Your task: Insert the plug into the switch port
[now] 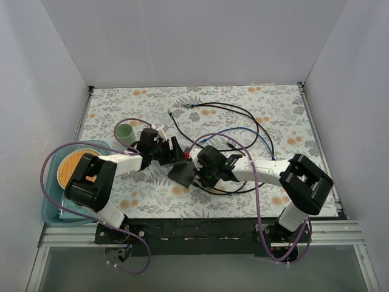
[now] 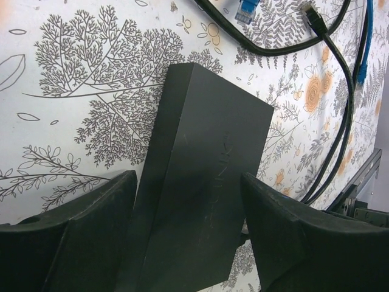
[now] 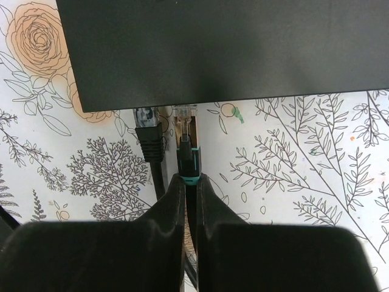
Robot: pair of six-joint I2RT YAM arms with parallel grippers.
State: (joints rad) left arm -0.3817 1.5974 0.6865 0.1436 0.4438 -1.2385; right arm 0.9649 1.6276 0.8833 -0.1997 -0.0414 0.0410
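Showing on the floral table (image 1: 243, 97):
- one dark grey box (image 1: 180, 174)
- one green cup (image 1: 126, 132)
- one teal tray (image 1: 53, 210), carrying one orange plate (image 1: 70, 165)
- two robot arms: left arm (image 1: 118, 163) and right arm (image 1: 261, 170)

Lying at the box's edge is one black-booted plug (image 3: 149, 140); the teal-booted plug's cable is held in the right gripper.

Loose cables are tangling; count unclear.
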